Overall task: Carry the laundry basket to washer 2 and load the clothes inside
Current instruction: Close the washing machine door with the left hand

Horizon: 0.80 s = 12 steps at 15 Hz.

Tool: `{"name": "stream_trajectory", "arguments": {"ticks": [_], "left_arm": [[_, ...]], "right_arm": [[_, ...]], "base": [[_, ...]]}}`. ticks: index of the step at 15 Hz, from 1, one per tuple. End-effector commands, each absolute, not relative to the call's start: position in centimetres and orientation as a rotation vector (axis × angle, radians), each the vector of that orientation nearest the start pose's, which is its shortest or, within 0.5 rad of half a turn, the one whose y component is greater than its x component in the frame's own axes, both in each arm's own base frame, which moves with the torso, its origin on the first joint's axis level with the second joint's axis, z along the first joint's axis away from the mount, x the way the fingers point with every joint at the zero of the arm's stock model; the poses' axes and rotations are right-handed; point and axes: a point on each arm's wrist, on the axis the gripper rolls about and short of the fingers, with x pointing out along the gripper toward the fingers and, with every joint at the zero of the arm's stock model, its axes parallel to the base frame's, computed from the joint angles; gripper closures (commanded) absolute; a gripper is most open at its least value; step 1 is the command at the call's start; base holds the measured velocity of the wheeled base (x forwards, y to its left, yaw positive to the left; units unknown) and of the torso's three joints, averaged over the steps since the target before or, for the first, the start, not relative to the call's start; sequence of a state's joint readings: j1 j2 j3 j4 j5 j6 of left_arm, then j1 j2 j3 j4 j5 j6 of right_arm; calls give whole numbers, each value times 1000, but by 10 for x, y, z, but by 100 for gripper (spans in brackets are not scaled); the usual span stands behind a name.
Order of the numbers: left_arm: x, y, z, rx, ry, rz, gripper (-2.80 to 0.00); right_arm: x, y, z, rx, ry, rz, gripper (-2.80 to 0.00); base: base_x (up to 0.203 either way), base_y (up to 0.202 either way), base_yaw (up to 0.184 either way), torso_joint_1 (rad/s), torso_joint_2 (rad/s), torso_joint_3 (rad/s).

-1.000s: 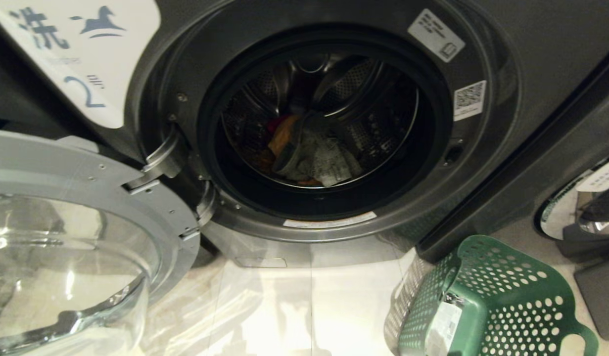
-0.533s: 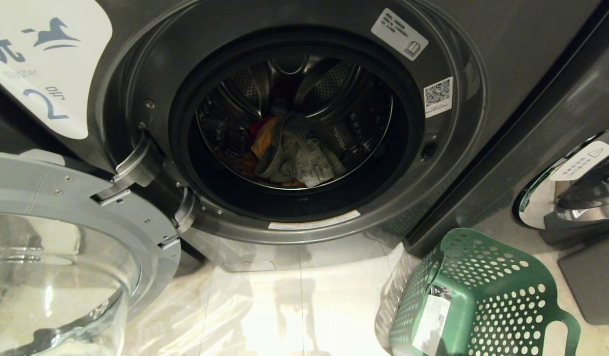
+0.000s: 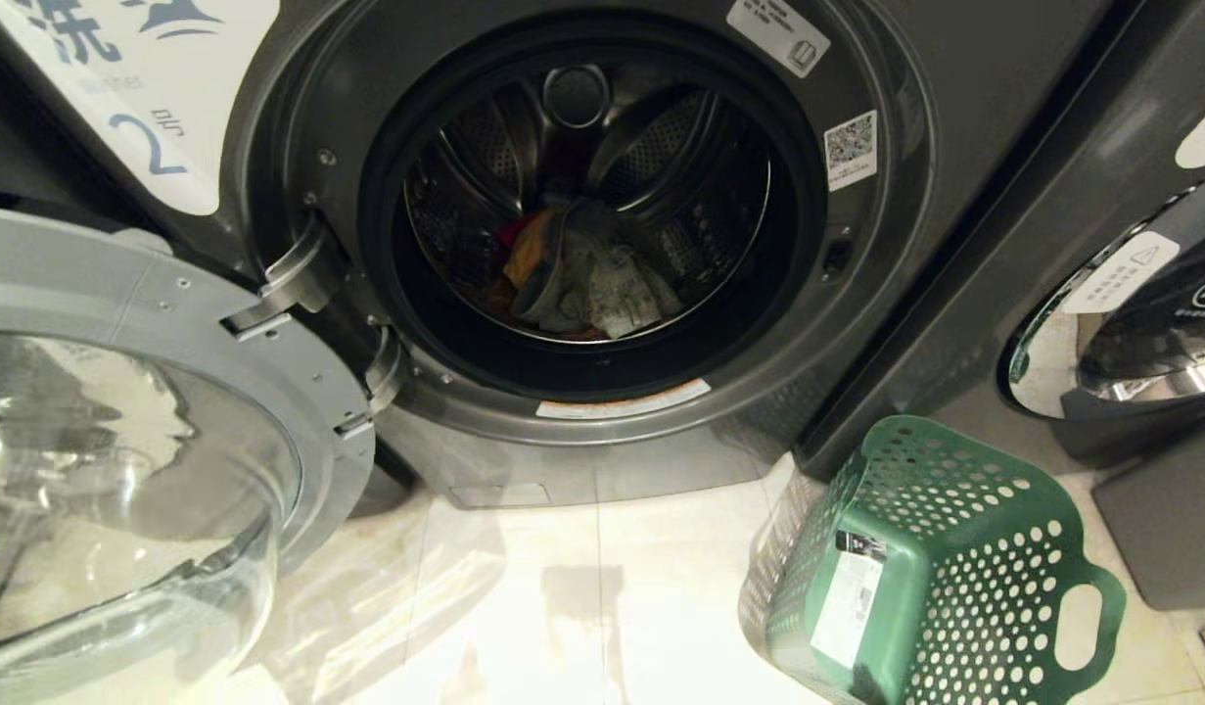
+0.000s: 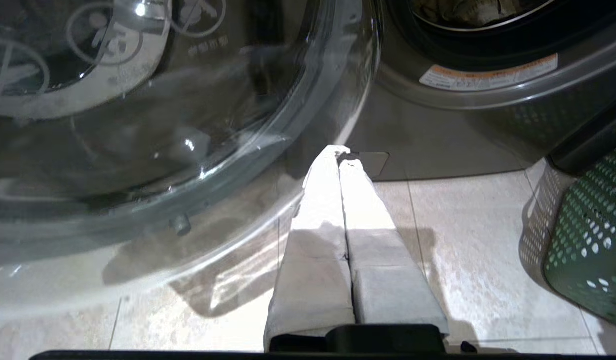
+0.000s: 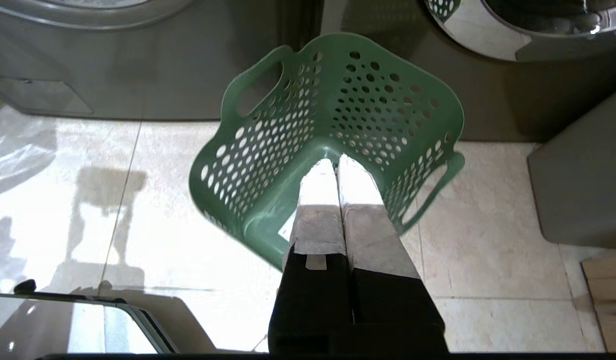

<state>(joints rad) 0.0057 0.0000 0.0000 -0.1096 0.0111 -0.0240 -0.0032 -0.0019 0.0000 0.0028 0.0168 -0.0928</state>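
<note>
Since the green perforated plastic laundry basket [image 3: 940, 568] stands empty on the floor just beside dark grey front-load washer 2 [image 3: 954, 147], it should lift lightly and stiffly by its cut-out handles; soft crumpled clothes [image 3: 582, 284] lie in the drum, and both the left gripper [image 4: 339, 152] and right gripper [image 5: 336, 164] hang pressed shut, empty.

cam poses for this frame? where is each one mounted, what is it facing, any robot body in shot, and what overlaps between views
Head: on the robot's head, looking forward and down into washer 2, door open, clothes in the drum; no robot body shows.
Left wrist: behind the shut left pincer, facing the floor below the glass door.
Right wrist: behind the shut right pincer, above the empty laundry basket.
Shared: the basket shows in all three views; the open door in the head and left wrist views.
</note>
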Motion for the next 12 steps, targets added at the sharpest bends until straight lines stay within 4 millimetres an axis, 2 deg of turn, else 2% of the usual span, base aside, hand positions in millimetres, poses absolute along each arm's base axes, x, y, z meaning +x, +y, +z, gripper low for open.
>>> {"name": "stream_trajectory", "arguments": {"ticks": [1, 5, 12], "left_arm": [[-20, 0, 76, -25, -71, 16, 0], [-20, 0, 76, -23, -70, 16, 0], [-20, 0, 76, -21, -71, 16, 0]], "right_arm": [[-23, 0, 75, -94, 2, 14, 0], [-23, 0, 75, -95, 2, 15, 0], [-23, 0, 75, -98, 2, 14, 0]], "base": [[-201, 0, 1, 2, 2, 0], [-171, 0, 1, -1, 2, 1], [0, 0, 0, 0, 0, 0]]}}
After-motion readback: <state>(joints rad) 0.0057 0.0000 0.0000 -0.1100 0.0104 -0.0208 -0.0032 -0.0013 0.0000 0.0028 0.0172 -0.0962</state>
